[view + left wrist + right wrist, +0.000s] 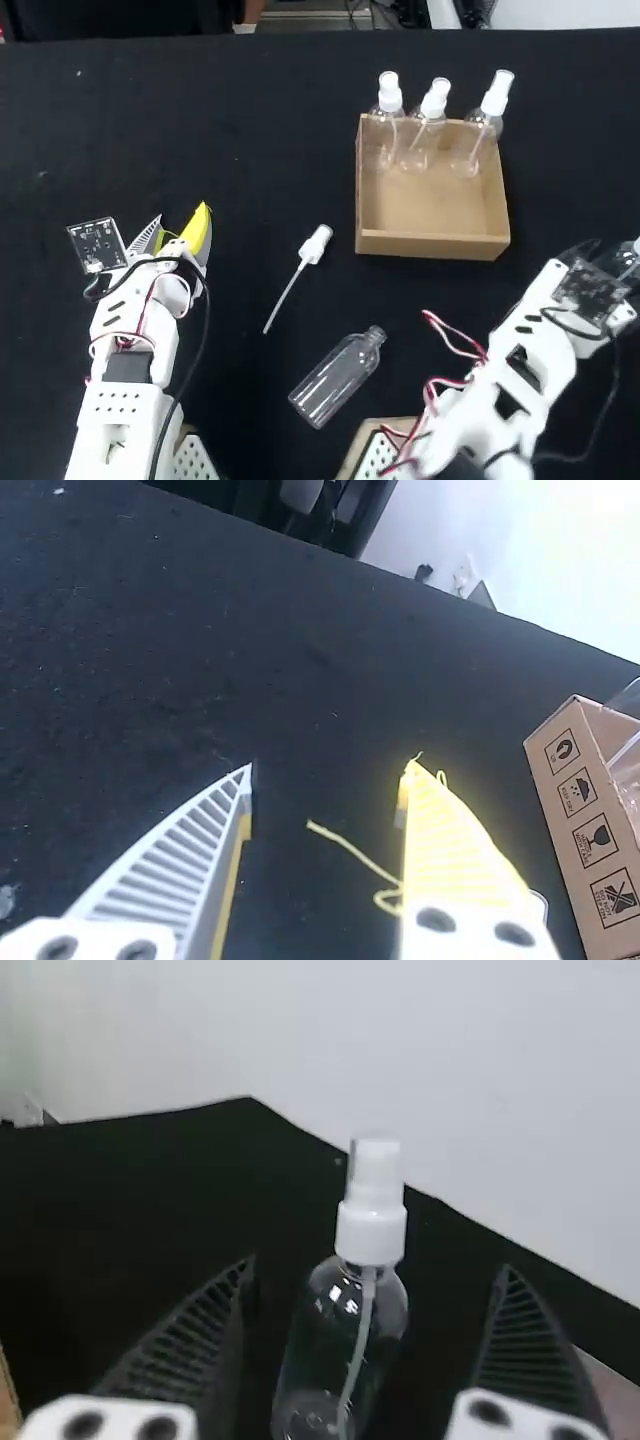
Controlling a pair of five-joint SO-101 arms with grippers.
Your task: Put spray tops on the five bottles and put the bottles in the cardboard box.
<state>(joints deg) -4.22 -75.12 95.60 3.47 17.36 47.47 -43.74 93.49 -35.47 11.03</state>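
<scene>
The cardboard box (430,243) stands at the back right, with three capped bottles (430,125) upright along its far wall. An uncapped clear bottle (340,378) lies on its side on the black table, and a loose spray top (300,272) lies just beyond it. A capped bottle (345,1330) stands between the fingers of my right gripper (375,1265), which is open with a gap on each side. At the left, my left gripper (180,215) (330,767) is open over bare table with nothing in it.
The box's corner (585,810) shows to the right of the left gripper. Black cloth covers the table (200,120). White perforated arm bases (375,455) sit at the front edge. The right arm (540,340) stands close to the table's right edge.
</scene>
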